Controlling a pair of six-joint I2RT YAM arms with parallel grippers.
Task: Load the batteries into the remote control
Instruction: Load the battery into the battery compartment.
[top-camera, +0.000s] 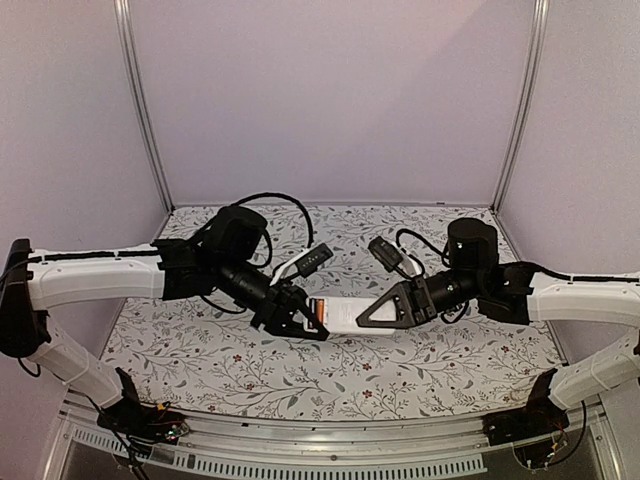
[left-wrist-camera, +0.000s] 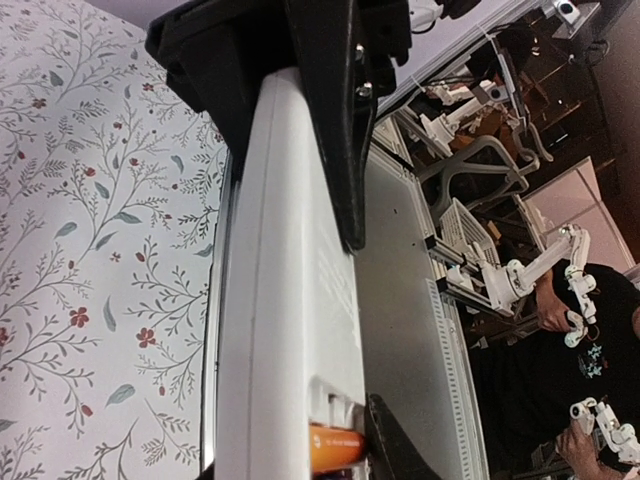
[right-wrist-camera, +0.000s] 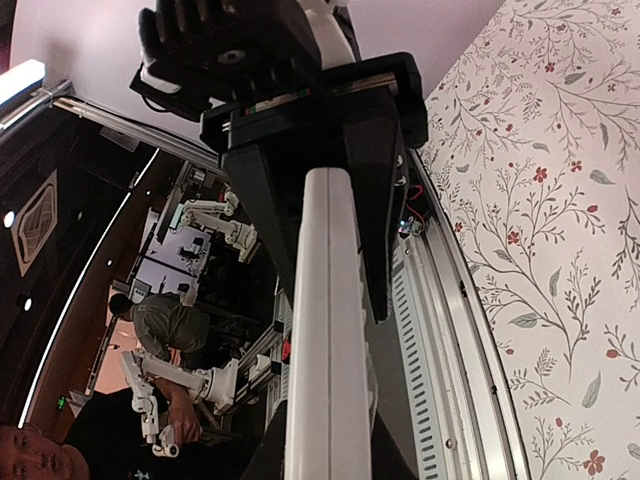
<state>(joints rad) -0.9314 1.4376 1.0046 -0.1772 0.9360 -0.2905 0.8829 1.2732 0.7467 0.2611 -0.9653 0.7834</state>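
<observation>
Floral-patterned tablecloth (top-camera: 200, 350) lies beneath the slim, white-backed plastic remote control (top-camera: 345, 313), held over the tabletop's middle. A small cylindrical orange battery (top-camera: 320, 312) sits in its left end. The dark battery is beside it, so both look to be in the compartment. Right gripper (top-camera: 368, 312) clamps the remote's right end, and left gripper (top-camera: 303, 322) is opening around the battery end. Both forearms reach inward, roughly level.

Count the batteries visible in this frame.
2. An orange battery sits at the end of the white remote control, right beside the left tool. A dark battery shows next to the orange one.
</observation>
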